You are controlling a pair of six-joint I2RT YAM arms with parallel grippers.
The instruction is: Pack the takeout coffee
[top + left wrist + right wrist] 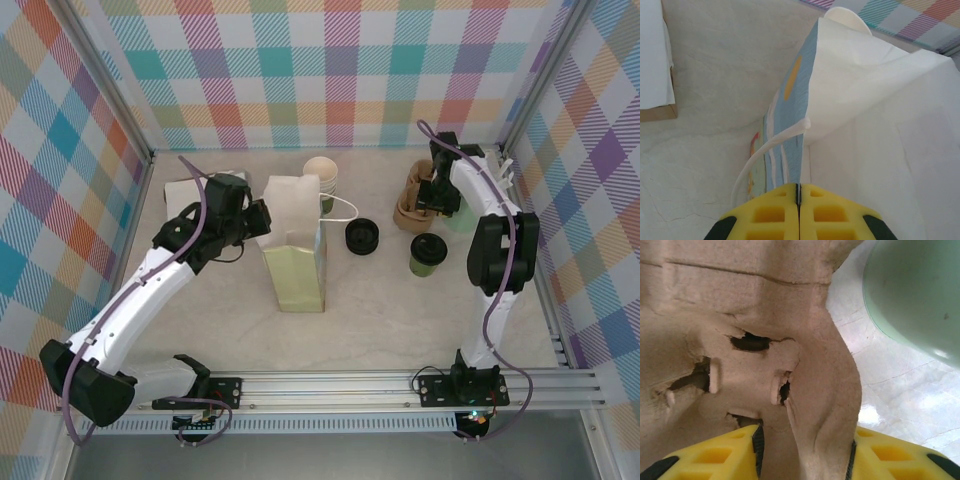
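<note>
Yellow right gripper [805, 450] fingers straddle the pulp carrier [740, 340]; left gripper [798, 200] pinches the bag [875, 125] edge.

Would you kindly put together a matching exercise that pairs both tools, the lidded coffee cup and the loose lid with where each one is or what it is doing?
Column one:
1. left tool
2. right tool
3. takeout coffee
4. loose black lid

Column two:
A. lying on the table just right of the paper bag
B. fingers either side of a ridge of the brown pulp cup carrier
C. shut on the paper bag's top edge
D. upright, lid on, beside the right arm

Pairs: 1-C; 2-B; 3-D; 4-A
</note>
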